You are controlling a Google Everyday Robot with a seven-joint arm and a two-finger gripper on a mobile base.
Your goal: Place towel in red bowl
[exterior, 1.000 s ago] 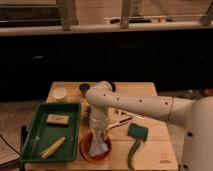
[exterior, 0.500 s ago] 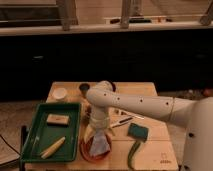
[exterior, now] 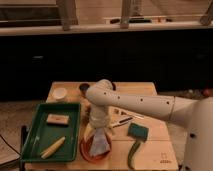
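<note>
The red bowl [exterior: 86, 152] sits near the table's front edge, just right of the green tray. The pale blue-grey towel [exterior: 99, 144] lies bunched inside it, one end rising toward the gripper. My gripper [exterior: 96, 132] hangs straight down over the bowl at the end of the white arm, which reaches in from the right. Its fingers [exterior: 89, 132] stand open just above the cloth. The wrist hides the back part of the bowl.
A green tray [exterior: 33, 136] at the front left holds a brown block [exterior: 57, 119] and a yellow piece [exterior: 52, 147]. A small white bowl [exterior: 59, 93] stands at the back left. A teal sponge [exterior: 136, 131], a green curved object [exterior: 132, 153] and utensils [exterior: 122, 121] lie right of the bowl.
</note>
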